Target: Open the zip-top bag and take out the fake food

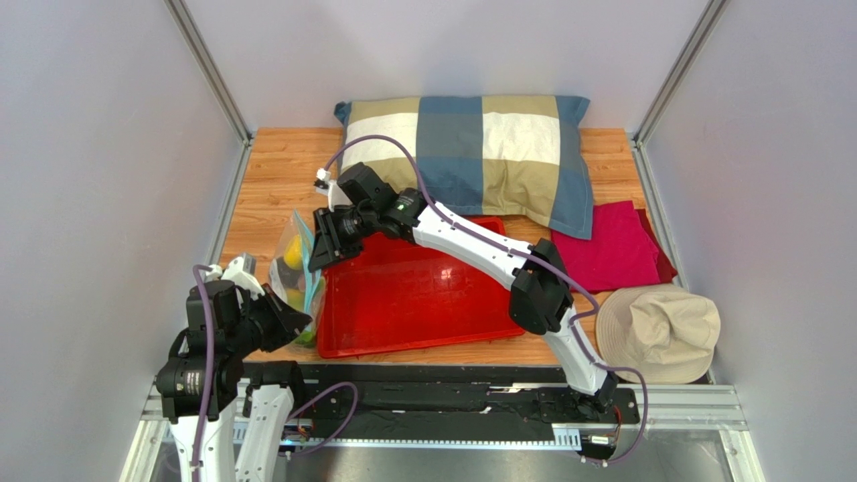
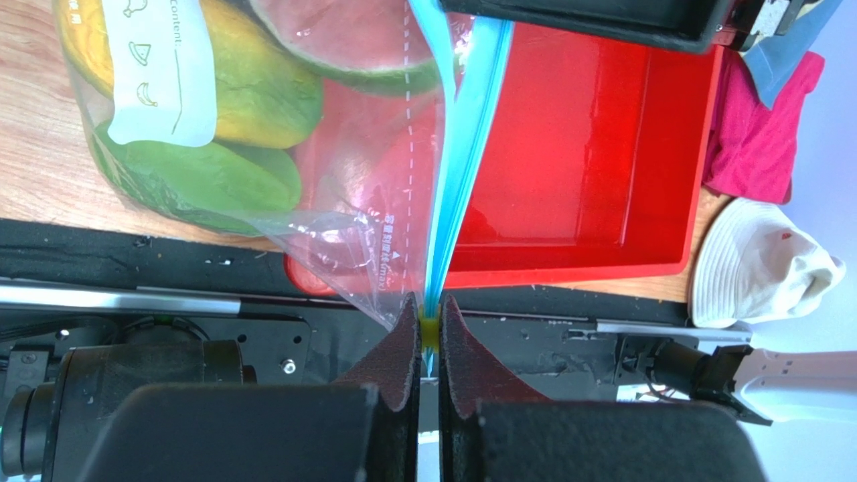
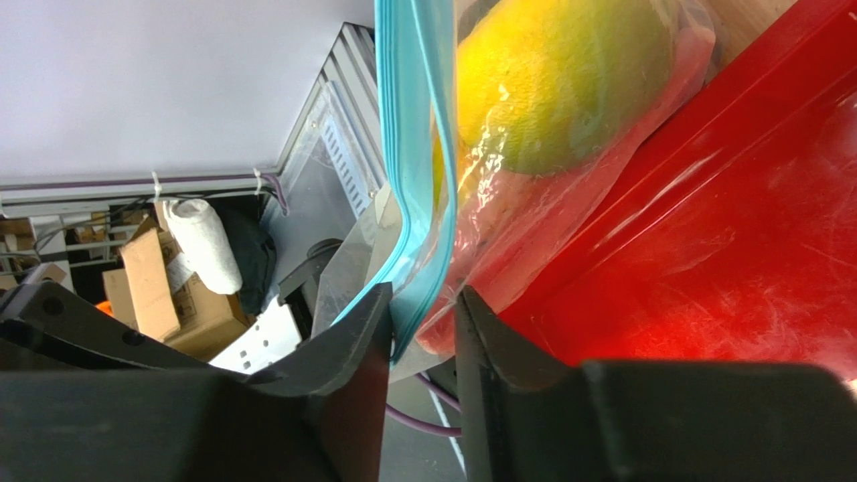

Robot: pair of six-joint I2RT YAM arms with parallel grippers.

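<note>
Bag (image 1: 295, 269): a clear pouch at the left of the table (image 1: 272, 166), just beside the left rim of the tray (image 1: 422, 296), stretched between the two claws.
Zip strip (image 2: 461, 141): a blue-green band running from near to far along the bag's right edge.
Food (image 2: 216, 176): all inside the bag. A yellow-orange fruit, green pieces and a pink-red slice show through the film.
Left claw (image 2: 430, 336): pressed together, pinching the near end of the zip strip.
Right claw (image 3: 422, 319): its fingers stand partly spread on either side of the strip's far end. They are closing but do not grip it yet.
Tray: red, in the middle of the table.
Pillow (image 1: 473, 151): checked blue, tan and white, at the far edge.
Cloth (image 1: 609, 246): dark pink, right of the tray.
Hat (image 1: 659, 331): cream, at the near right corner.
</note>
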